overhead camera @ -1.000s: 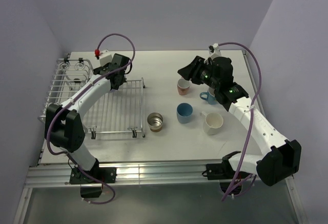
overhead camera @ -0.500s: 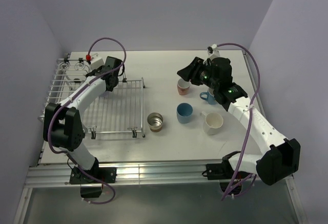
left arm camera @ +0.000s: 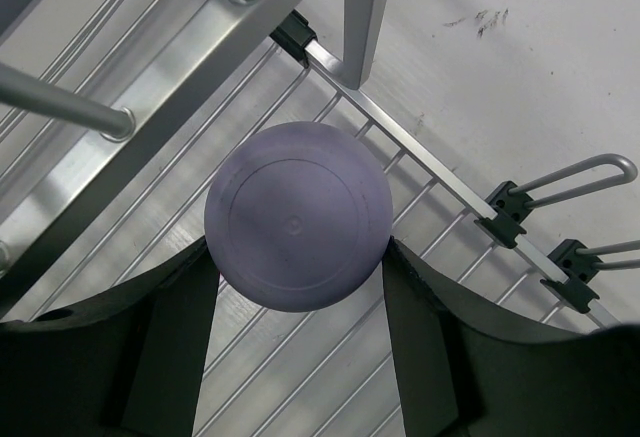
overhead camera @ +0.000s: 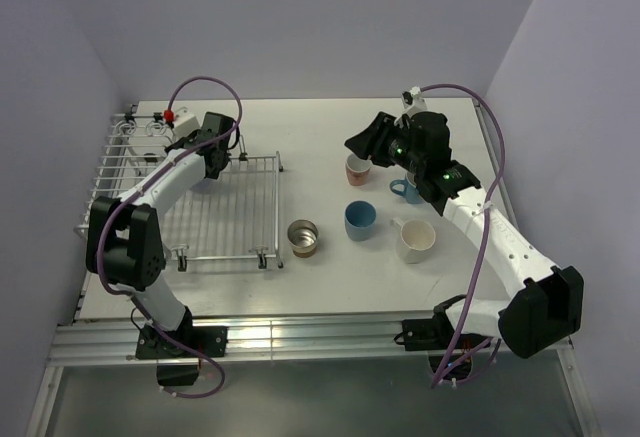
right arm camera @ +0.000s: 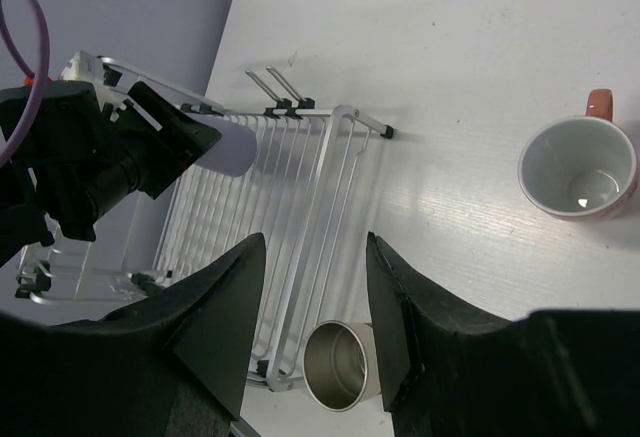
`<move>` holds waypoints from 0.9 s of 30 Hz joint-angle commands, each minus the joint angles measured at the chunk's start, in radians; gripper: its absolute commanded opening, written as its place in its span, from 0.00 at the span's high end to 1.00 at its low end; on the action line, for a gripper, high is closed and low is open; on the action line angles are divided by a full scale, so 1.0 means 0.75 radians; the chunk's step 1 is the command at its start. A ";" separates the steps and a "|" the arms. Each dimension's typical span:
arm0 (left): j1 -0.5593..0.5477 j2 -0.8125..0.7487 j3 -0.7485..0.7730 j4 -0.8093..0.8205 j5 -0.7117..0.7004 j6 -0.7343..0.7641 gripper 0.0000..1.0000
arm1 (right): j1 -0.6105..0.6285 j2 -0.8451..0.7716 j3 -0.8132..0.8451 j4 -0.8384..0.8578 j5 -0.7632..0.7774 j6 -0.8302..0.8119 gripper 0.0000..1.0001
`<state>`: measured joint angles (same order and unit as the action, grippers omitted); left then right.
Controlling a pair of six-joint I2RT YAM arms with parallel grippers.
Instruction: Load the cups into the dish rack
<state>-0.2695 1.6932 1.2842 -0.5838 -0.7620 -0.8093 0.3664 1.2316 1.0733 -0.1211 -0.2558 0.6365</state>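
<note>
**Progress: first cup in transit.** The left gripper (left arm camera: pixel 297 262) pinches the lavender cup (left arm camera: pixel 296 207) by its sides, base toward the wrist camera, over the far end of the silver wire dish rack (overhead camera: pixel 240 219). Contact with the bars cannot be told. The right gripper (overhead camera: pixel 364 141), spread and empty, hovers by the salmon-pink cup (overhead camera: pixel 357 169). That cup, the half-hidden blue mug (overhead camera: pixel 403 190), the blue cup (overhead camera: pixel 360 219), the cream-white mug (overhead camera: pixel 416 240) and the shiny steel cup (overhead camera: pixel 303 237) stand on the white tabletop (overhead camera: pixel 330 287), all five left to load.
</note>
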 commanded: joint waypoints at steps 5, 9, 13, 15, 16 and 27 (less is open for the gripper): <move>0.024 0.021 0.008 0.026 -0.017 -0.042 0.88 | -0.004 -0.004 0.003 0.055 -0.017 -0.022 0.48; 0.024 0.021 -0.006 0.034 -0.017 -0.048 0.63 | -0.002 -0.004 -0.001 0.055 -0.017 -0.022 0.48; 0.024 0.013 -0.013 0.038 -0.019 -0.056 0.31 | -0.002 -0.008 0.001 0.055 -0.015 -0.024 0.48; 0.024 0.007 -0.017 0.044 -0.017 -0.050 0.25 | -0.002 -0.008 0.001 0.055 -0.015 -0.022 0.48; 0.024 0.007 -0.017 0.044 -0.017 -0.052 0.22 | 0.002 -0.006 0.003 0.055 -0.015 -0.024 0.48; 0.022 -0.030 -0.031 0.054 -0.027 -0.054 0.10 | 0.015 0.008 0.007 0.059 -0.015 -0.022 0.48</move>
<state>-0.2714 1.6955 1.2793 -0.5362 -0.7593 -0.8326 0.3706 1.2339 1.0729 -0.1200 -0.2592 0.6338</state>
